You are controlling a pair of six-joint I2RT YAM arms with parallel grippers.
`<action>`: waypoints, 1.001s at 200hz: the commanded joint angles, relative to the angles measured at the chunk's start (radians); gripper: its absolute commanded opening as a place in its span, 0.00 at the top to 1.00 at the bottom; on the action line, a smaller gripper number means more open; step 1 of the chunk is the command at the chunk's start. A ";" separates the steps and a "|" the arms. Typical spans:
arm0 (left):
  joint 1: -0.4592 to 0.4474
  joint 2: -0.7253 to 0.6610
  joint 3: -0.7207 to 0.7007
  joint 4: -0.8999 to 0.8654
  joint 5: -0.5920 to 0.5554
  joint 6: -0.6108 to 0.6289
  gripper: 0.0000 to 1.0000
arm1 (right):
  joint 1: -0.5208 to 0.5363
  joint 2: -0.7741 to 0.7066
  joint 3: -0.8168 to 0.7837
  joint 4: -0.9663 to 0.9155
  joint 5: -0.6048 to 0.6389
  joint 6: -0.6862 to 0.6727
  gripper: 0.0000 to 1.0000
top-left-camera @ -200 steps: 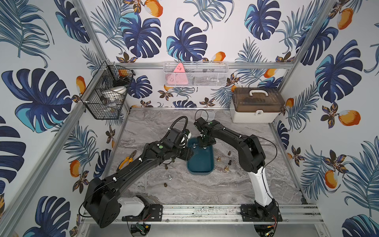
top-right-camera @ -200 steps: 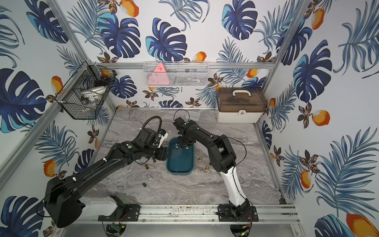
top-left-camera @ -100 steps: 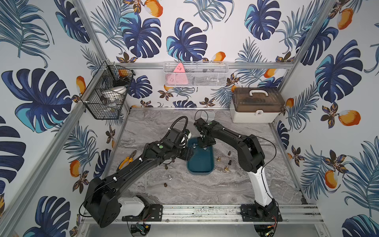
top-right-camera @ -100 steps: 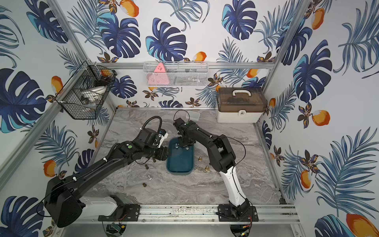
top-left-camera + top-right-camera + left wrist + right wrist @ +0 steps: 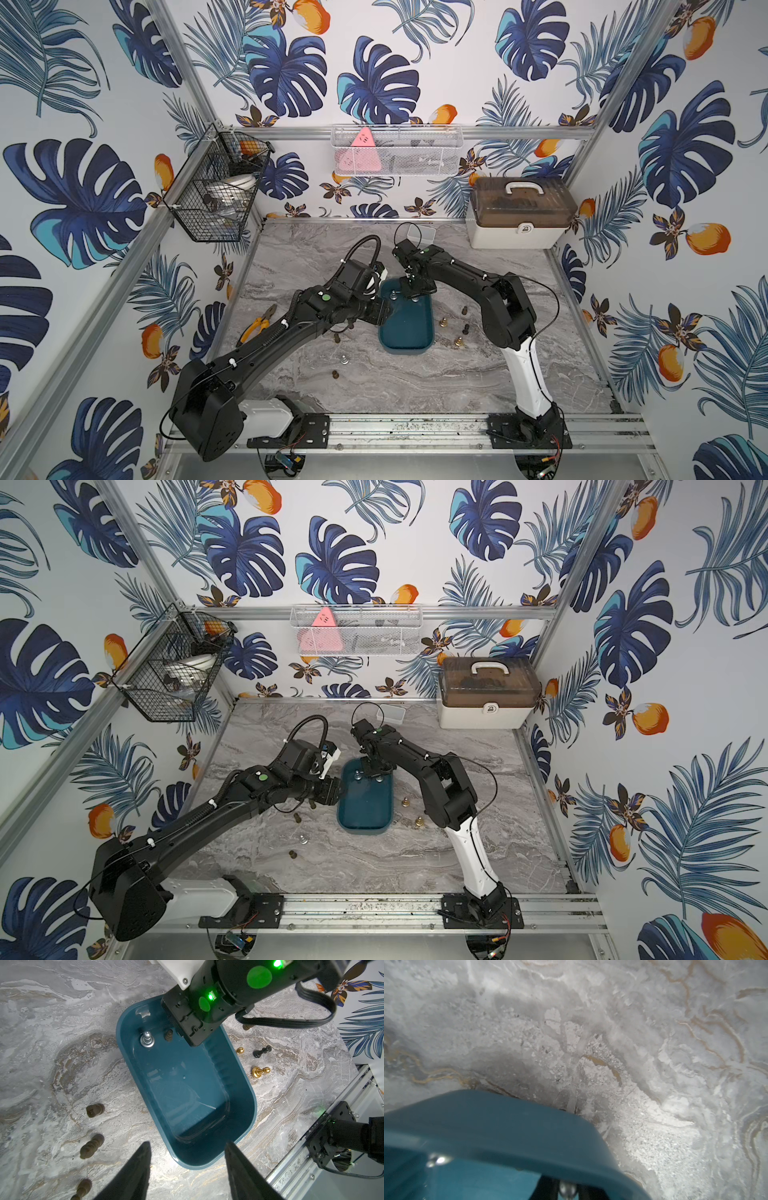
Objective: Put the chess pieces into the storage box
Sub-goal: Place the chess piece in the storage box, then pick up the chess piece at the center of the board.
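Storage box point(image 5: 407, 328) — long axis front-to-back

Wallpaper point(image 5: 374, 83) of navy and teal tropical leaves with orange fruit covers the left, far and right walls, held in an aluminium frame point(image 5: 523, 132). The counter point(image 5: 415, 386) is grey, marble-patterned and evenly lit. A black wire basket point(image 5: 216, 195) hangs on the left wall and a white mesh basket point(image 5: 397, 151) on the far wall. A white case with a brown lid point(image 5: 519, 220) stands in the far right corner. An aluminium rail point(image 5: 415, 426) runs along the near edge.
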 commanded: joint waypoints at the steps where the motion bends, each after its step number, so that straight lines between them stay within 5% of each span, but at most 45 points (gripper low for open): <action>1: 0.001 -0.009 -0.002 0.011 -0.004 -0.005 0.39 | 0.001 -0.012 -0.006 0.011 0.012 -0.008 0.78; 71: 0.002 -0.003 0.000 0.013 -0.005 -0.011 0.39 | 0.001 -0.060 0.010 -0.003 0.011 0.002 0.61; 110: 0.005 -0.009 0.010 0.004 -0.073 -0.043 0.39 | 0.003 -0.203 -0.038 -0.005 0.008 0.002 0.52; 166: 0.148 0.049 0.046 -0.089 -0.187 -0.163 0.43 | 0.003 -0.709 -0.617 0.534 -0.186 -0.058 0.33; 200: 0.198 0.154 0.086 -0.164 -0.230 -0.204 0.47 | 0.004 -0.838 -0.859 0.784 -0.292 -0.087 0.30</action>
